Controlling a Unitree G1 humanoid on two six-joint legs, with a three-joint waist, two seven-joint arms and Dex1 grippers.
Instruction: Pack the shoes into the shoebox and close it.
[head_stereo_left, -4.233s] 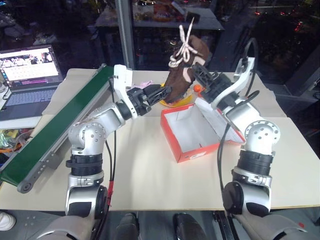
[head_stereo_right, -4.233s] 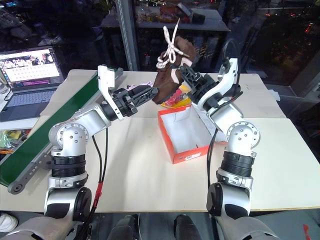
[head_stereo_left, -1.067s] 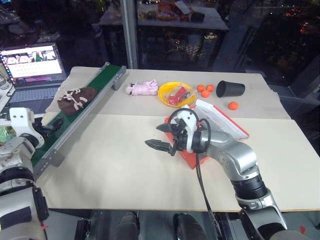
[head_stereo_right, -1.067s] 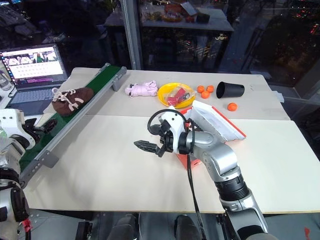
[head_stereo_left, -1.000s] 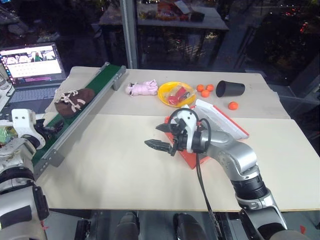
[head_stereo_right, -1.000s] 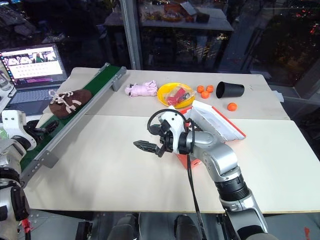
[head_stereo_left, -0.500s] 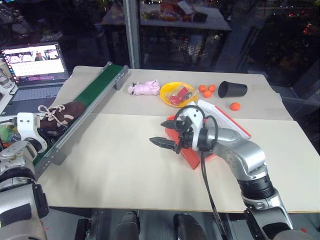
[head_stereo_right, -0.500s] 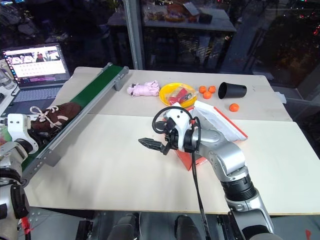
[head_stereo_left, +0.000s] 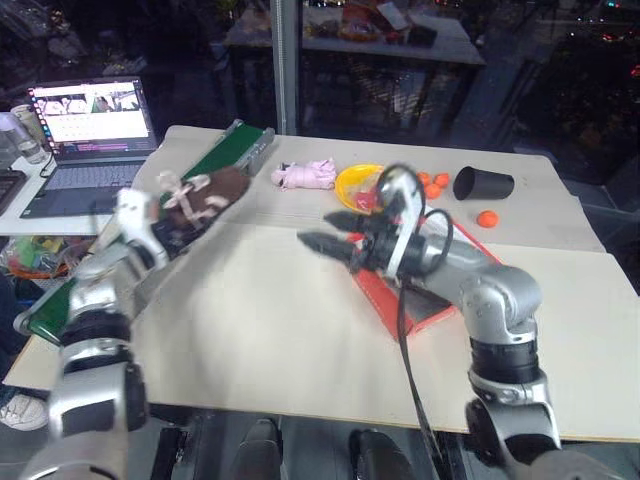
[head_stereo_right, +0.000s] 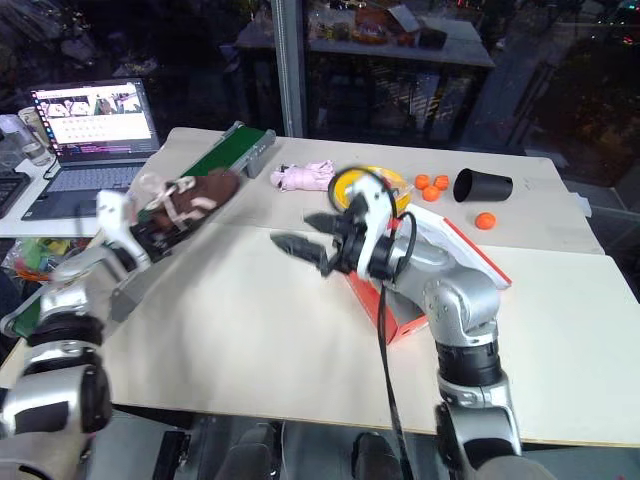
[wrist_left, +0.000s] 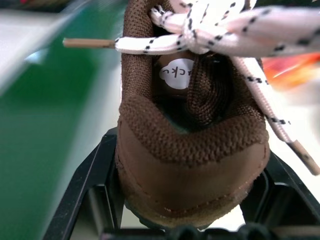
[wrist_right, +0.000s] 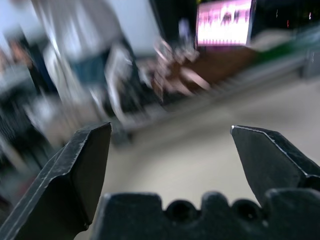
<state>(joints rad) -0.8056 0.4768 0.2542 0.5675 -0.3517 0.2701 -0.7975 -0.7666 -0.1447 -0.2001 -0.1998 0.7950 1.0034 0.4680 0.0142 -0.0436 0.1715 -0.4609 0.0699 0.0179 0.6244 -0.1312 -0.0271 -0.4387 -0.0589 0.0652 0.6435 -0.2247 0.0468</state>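
A dark brown shoe (head_stereo_left: 207, 193) with cream laces is held at its heel by my left gripper (head_stereo_left: 178, 226), just above the near edge of the green conveyor. In the left wrist view the shoe's heel (wrist_left: 192, 165) fills the gap between the black fingers (wrist_left: 98, 172), which press on both its sides. My right gripper (head_stereo_left: 325, 232) hovers open and empty over the middle of the table, its fingers (wrist_right: 82, 167) wide apart. The red-orange shoebox (head_stereo_right: 396, 316) sits behind the right forearm, its lid (head_stereo_right: 470, 255) leaning back. The arm hides the box's inside.
A green conveyor (head_stereo_left: 238, 148) runs along the table's left side, with a laptop (head_stereo_left: 90, 115) beyond it. At the back lie a pink plush toy (head_stereo_left: 310, 175), a yellow bowl (head_stereo_left: 352, 186), several small oranges (head_stereo_left: 436, 184) and a tipped black cup (head_stereo_left: 481, 184).
My left gripper has shut on the shoe on the conveyor and carried it up and to the right. The right gripper has risen a little. The camera has shifted.
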